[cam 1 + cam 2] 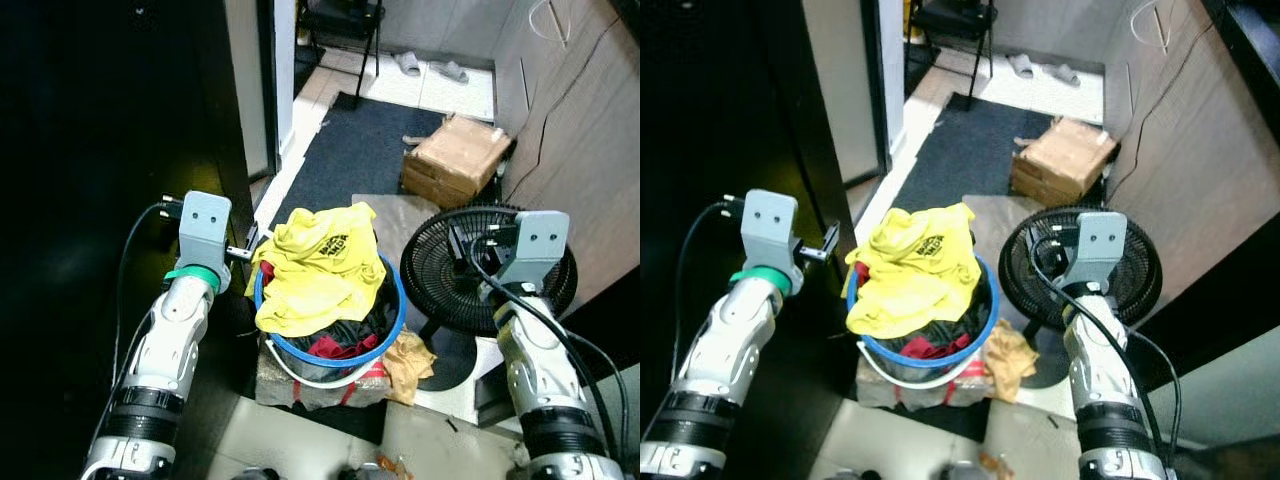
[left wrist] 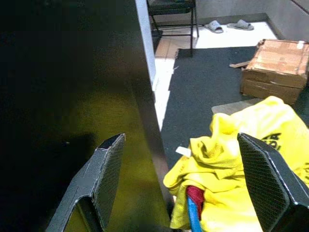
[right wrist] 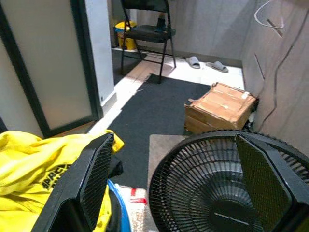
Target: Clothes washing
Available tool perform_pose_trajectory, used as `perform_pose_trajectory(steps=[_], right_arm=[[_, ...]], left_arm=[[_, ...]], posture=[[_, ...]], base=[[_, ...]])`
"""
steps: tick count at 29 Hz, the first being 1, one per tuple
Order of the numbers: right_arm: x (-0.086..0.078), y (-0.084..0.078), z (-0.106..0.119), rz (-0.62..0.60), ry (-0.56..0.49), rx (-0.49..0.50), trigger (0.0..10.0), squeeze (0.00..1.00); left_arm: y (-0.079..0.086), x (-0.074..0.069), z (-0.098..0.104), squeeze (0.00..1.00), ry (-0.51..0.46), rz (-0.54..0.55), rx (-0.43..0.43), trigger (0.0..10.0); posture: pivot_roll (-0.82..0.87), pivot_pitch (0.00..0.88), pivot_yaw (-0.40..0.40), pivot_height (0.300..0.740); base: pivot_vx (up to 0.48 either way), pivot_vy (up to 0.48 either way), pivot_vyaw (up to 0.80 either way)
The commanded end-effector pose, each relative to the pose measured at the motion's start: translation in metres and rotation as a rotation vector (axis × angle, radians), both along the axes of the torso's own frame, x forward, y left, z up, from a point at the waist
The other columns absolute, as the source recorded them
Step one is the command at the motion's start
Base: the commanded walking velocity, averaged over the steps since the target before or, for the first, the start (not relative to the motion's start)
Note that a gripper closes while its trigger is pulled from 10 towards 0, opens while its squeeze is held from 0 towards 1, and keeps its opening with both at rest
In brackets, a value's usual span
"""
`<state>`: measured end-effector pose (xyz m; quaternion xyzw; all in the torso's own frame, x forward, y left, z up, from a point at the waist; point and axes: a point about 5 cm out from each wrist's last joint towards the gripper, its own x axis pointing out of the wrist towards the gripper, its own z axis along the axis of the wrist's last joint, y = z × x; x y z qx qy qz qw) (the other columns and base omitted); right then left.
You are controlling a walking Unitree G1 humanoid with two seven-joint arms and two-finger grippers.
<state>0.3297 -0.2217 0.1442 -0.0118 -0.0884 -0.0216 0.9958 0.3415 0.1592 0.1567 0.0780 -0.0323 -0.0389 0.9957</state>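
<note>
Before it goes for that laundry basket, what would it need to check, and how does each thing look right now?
1. Left gripper open: ok.
2. Right gripper open: ok.
3. Both grippers flank the blue laundry basket: ok.
4. Yellow shirt stays inside basket: not ok, it drapes over the rim.
5. Black floor fan clear of right gripper: not ok, directly beneath it.
6. Basket handles reachable: cannot tell.

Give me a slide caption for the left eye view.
Both claws, left and right, open and flanking a blue laundry basket heaped with a yellow shirt, black fan alongside.
</note>
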Motion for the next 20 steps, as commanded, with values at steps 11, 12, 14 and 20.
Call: perform_pose_trajectory(steps=[11, 12, 14, 20], right_arm=[[-0.0039, -0.0038, -0.0064, -0.013, 0.016, -0.018, 10.0, 0.0], [-0.0039, -0.0038, -0.0064, -0.013, 0.016, -0.018, 10.0, 0.0], [-0.0041, -0.0035, -0.0067, -0.013, 0.018, -0.017, 10.0, 0.0], [-0.0044, -0.0034, -0.0072, -0.014, 0.02, -0.014, 10.0, 0.0]], left_arm=[[0.0027, -0.0008, -0.0075, 0.0, 0.027, 0.01, 0.0, 10.0], [0.0027, -0.0008, -0.0075, 0.0, 0.027, 0.01, 0.0, 10.0], [0.003, -0.001, -0.0075, 0.0, 0.028, 0.014, 0.0, 10.0], [0.0032, -0.001, -0.0072, 0.0, 0.024, 0.016, 0.0, 10.0]], posture=[[-0.07, 0.045, 0.03, 0.74], [-0.07, 0.045, 0.03, 0.74], [-0.07, 0.052, 0.029, 0.74], [-0.07, 0.055, 0.029, 0.74]], base=[[0.0, 0.0, 0.0], [0.0, 0.0, 0.0], [0.0, 0.0, 0.0], [0.0, 0.0, -0.32]])
